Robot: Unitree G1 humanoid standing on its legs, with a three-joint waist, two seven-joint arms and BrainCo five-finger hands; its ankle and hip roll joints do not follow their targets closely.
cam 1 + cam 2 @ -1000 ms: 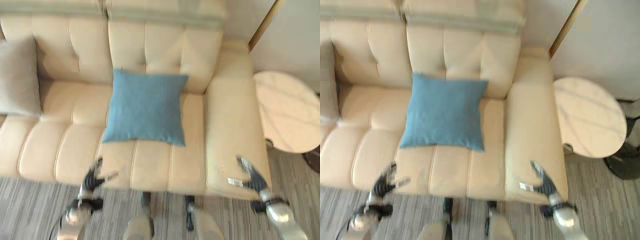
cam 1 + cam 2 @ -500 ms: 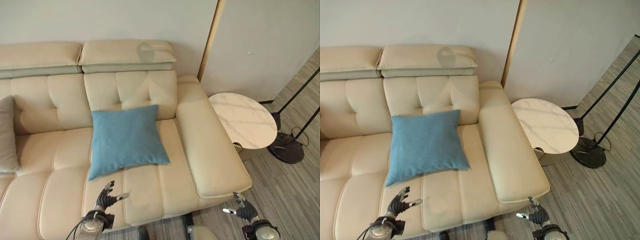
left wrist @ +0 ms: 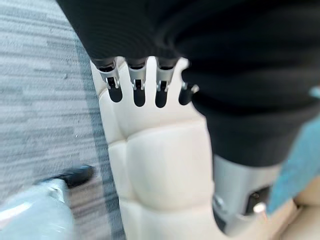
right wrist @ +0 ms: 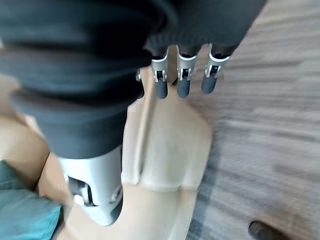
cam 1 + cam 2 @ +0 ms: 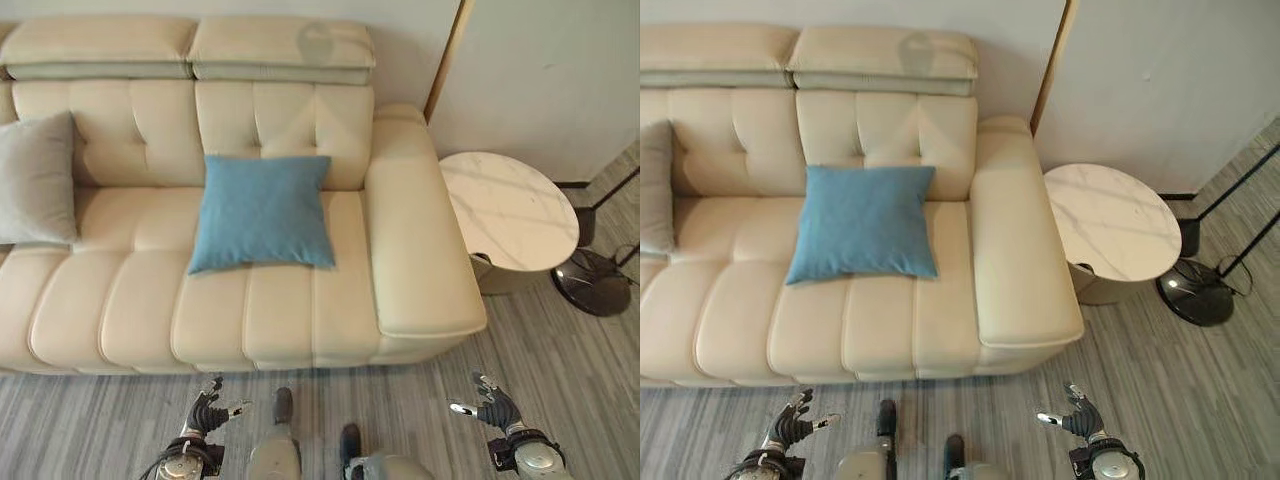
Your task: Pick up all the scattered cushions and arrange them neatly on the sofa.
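Observation:
A blue cushion [image 5: 262, 211] leans against the backrest of the cream sofa [image 5: 130, 310], on its right seat. A grey cushion [image 5: 36, 178] stands against the backrest at the sofa's left end. My left hand [image 5: 207, 412] hangs low over the floor in front of the sofa, fingers relaxed and empty. My right hand [image 5: 491, 408] hangs in the same way in front of the sofa's right armrest [image 5: 418, 250]. In the left wrist view the fingers [image 3: 137, 85] point at the sofa's front. The right wrist view shows straight fingers [image 4: 182, 75] over the armrest's end.
A round marble side table [image 5: 510, 212] stands right of the armrest. A floor lamp's dark base [image 5: 592, 283] rests on the grey striped floor [image 5: 560, 360] beyond it. A pale wall [image 5: 1160, 70] runs behind.
The camera has shifted: the sofa now sits higher and farther, with a strip of floor showing in front of it. Both hands stay low and empty. The cushions have not moved.

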